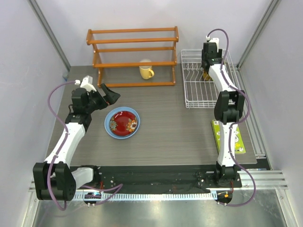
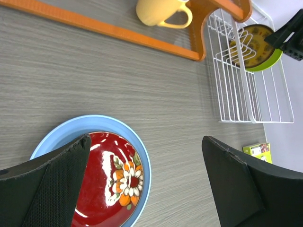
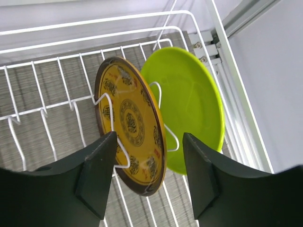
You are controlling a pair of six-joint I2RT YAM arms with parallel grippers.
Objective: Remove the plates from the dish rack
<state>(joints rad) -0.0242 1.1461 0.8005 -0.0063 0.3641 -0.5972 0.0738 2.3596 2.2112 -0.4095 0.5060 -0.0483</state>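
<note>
Alignment favours the right gripper (image 3: pixel 149 142), whose spread jaws line up either side of the yellow-brown patterned plate (image 3: pixel 130 118) standing on edge in the dish rack (image 3: pixel 47 109) just ahead, with the lime green plate (image 3: pixel 191 101) just beyond its right jaw.

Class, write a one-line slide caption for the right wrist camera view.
Open right gripper lined up on the yellow-brown patterned plate, lime green plate beside it, both standing in the white dish rack.
</note>
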